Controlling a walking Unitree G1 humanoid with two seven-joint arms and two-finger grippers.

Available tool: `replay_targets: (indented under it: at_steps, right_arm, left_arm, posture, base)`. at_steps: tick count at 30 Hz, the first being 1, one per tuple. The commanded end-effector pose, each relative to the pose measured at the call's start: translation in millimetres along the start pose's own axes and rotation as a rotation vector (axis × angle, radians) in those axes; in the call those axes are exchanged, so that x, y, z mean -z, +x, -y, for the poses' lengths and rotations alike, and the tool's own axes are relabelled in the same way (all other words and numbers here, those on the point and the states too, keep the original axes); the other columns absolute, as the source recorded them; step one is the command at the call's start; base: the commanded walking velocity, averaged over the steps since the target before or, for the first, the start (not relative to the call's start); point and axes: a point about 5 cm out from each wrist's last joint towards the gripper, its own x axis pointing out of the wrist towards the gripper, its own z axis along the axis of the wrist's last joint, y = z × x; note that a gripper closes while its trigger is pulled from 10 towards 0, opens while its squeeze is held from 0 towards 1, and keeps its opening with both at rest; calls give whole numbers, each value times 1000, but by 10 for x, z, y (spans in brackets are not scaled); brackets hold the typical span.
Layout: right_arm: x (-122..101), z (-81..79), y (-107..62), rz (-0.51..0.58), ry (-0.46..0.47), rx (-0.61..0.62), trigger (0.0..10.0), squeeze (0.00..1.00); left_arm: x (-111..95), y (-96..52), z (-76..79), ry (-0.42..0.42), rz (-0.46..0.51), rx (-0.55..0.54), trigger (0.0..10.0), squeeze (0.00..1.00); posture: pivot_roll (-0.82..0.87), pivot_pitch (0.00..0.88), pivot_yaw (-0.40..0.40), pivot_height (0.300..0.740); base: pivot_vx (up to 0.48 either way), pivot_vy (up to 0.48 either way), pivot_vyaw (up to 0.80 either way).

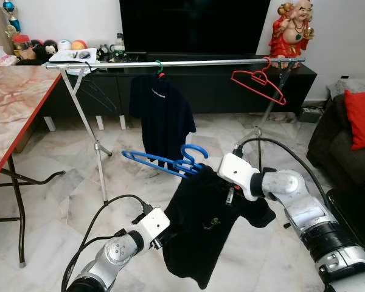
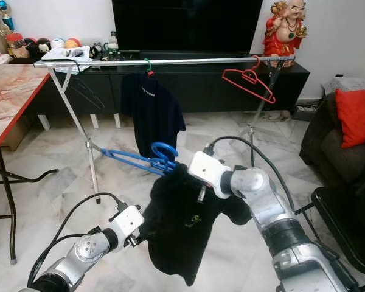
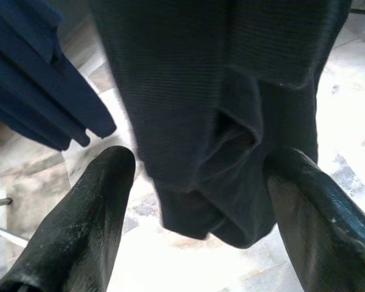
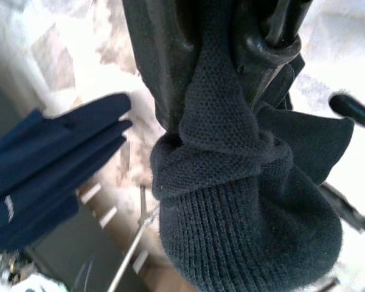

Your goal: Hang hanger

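Note:
A black shirt [image 1: 207,225] hangs low over the floor, bunched at its collar, where my right gripper [image 4: 219,73] is shut on the fabric. A blue hanger sticks out to the left from the collar, its hook [image 1: 194,152] curling upward. My left gripper [image 3: 198,201] is open at the shirt's lower left edge, with a fold of the cloth hanging between its fingers [image 3: 79,225]. Behind, a metal rail [image 1: 170,62] carries a navy shirt [image 1: 164,115] on a green hanger and an empty red hanger [image 1: 258,82].
A marble-topped table [image 1: 12,103] stands on the left. A dark sofa with a red cushion [image 1: 360,115] and a black seat [image 1: 359,213] are on the right. A TV cabinet [image 1: 219,91] and a red figurine [image 1: 292,30] line the back wall.

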Motion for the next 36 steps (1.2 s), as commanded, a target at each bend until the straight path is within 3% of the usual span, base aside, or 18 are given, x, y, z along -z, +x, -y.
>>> replay_targets:
  at_steps: [1, 9, 10, 12, 13, 36]
  right_arm:
    - [-166, 67, -44, 66, -20, 25, 0, 0]
    - [-192, 21, -45, 70, -23, 8, 0, 0]
    - [-201, 11, -49, 72, -24, 3, 0, 0]
    - [-206, 3, -52, 73, -24, -1, 0, 0]
    - [-205, -2, -52, 72, -24, -2, 0, 0]
    - [-192, -42, -60, 64, -18, -15, 0, 0]
  left_arm:
    - [-35, 27, -13, 25, 10, -11, 10000, 0]
    - [-69, 67, -130, -4, 2, -158, 9804, 0]
    - [-74, 73, -169, -14, -5, -192, 2039, 0]
    - [-78, 76, -189, -16, -7, -212, 2039, 0]
    - [-83, 77, -212, -10, -8, -233, 0, 0]
    - [-83, 100, -167, -41, -1, -216, 0, 0]
  posture:
    - [35, 32, -42, 740]
    - [36, 35, -45, 740]
    - [32, 42, -45, 740]
    - [32, 42, -45, 740]
    - [32, 42, -45, 740]
    - [31, 40, -45, 740]
  base:
    - [0, 0, 0]
    - [0, 0, 0]
    - [0, 0, 0]
    - [0, 0, 0]
    - [0, 0, 0]
    - [0, 0, 0]
